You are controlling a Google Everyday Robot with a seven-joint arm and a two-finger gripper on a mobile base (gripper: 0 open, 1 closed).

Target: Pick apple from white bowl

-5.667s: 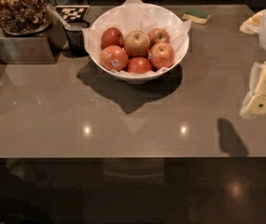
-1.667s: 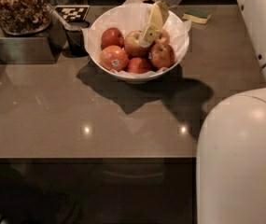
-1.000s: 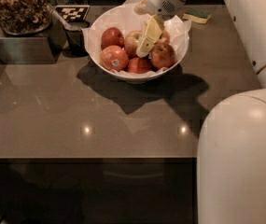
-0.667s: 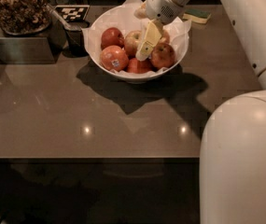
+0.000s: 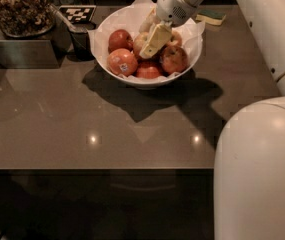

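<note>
1. Gripper (image 5: pixel 152 38): cream-coloured, at the end of the white arm (image 5: pixel 262 29). It sits low inside the white bowl (image 5: pixel 147 82), over the middle of the fruit pile. Whether it is wide, narrow or closed on fruit cannot be told from this view.
2. Apple (image 5: pixel 140 43): the palest of the pile, yellow-green with a red blush, in the middle of the bowl. The gripper covers most of it, so only its left flank shows.
3. White bowl: wide and glossy, lined with crinkled paper (image 5: pixel 196 31) that rises above the rim. It stands on the far half of the grey-brown table (image 5: pixel 132 129).
4. Neighbouring fruit:
   - an orange-red apple with sticker (image 5: pixel 122 62) at front left;
   - deep red apples at back left (image 5: pixel 119 38), front (image 5: pixel 149 70) and right (image 5: pixel 174 59), all crowded close around the pale one.
5. Surroundings: a container of nuts (image 5: pixel 19 9) at far left, well apart from the bowl, and a sponge (image 5: pixel 211 17) behind the bowl.
6. Step in hand, as judged: securing a grip on the pale apple.
7. Handling advice:
   - Span the apple across its widest part, not near its crown, where a round skin slips.
   - Keep clear of the red apple to the right.
   - Close firmly without bruising.
   - Lift straight up, so that neither the paper nor the neighbouring fruit is dragged along.
</note>
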